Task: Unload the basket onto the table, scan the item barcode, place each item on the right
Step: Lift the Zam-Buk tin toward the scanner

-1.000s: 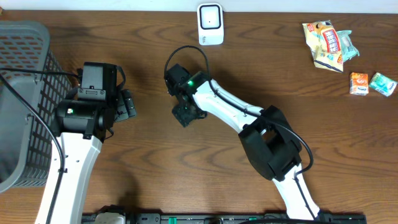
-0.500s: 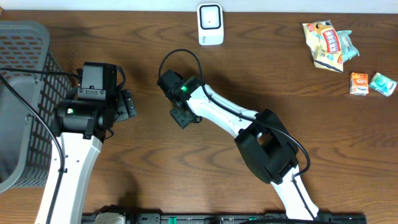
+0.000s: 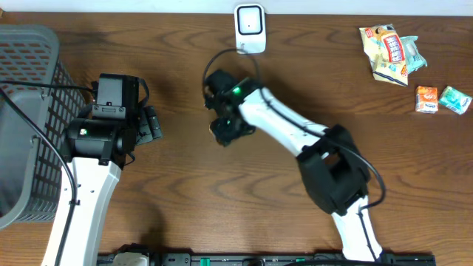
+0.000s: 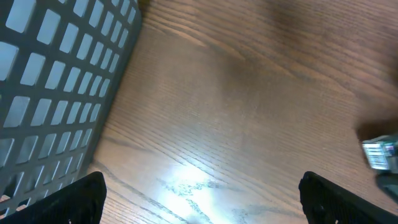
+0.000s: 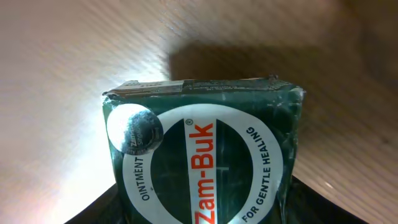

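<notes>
The item is a dark green Zam-Buk ointment box [image 5: 205, 155] with a white ring and orange lettering. My right gripper [image 5: 205, 214] is shut on it, with dark fingers [image 5: 99, 208] pressing its sides just above the wood. From overhead, the right gripper [image 3: 229, 128] hangs in front of the white barcode scanner [image 3: 250, 28] at the table's back edge. No barcode shows on the face I see. My left gripper [image 3: 151, 124] rests beside the basket; in its wrist view the left gripper [image 4: 202, 202] stands open over bare wood.
A grey mesh basket [image 3: 29, 111] fills the left side, its wall [image 4: 56, 74] close to the left gripper. Snack packets [image 3: 388, 52] and two small cartons [image 3: 426, 100] [image 3: 454, 100] lie at the back right.
The right arm swung slightly left, then right and back toward the scanner, carrying the box. Its jaws tightened a little. The left arm stayed still.
</notes>
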Controlling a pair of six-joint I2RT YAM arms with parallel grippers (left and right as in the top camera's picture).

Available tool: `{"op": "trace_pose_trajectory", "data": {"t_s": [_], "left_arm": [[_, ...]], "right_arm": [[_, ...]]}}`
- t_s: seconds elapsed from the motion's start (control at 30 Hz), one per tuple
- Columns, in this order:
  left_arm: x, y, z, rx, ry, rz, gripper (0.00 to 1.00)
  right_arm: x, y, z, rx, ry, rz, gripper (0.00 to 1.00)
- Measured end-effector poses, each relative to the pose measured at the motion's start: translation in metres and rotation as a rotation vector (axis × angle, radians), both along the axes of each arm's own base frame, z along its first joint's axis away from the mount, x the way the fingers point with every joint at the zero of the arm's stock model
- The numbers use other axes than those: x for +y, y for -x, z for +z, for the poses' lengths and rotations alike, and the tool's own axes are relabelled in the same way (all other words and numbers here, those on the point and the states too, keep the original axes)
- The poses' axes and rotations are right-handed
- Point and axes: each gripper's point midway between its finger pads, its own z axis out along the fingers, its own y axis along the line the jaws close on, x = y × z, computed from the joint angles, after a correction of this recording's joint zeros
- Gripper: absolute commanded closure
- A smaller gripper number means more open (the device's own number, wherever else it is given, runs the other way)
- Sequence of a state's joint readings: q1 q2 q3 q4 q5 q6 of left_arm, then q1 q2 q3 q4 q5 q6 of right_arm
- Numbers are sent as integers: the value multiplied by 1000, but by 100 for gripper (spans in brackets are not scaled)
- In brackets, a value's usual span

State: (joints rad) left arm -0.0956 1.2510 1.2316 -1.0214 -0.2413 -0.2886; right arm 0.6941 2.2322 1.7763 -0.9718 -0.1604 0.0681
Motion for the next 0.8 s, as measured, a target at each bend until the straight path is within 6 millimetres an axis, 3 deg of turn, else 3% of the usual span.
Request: {"op": "trace_pose_trajectory", "data": {"t_s": [0.3,0.6,0.8], "left_arm": [[0,0,0,0,0,0,2],[0,0,0,0,0,0,2],[0,0,0,0,0,0,2]], "right_arm": [[5,3,84,219,-539,75,43],[-14,1,133,346,-876,84,46],[-10,3,158,333,-1039,158,48]]}}
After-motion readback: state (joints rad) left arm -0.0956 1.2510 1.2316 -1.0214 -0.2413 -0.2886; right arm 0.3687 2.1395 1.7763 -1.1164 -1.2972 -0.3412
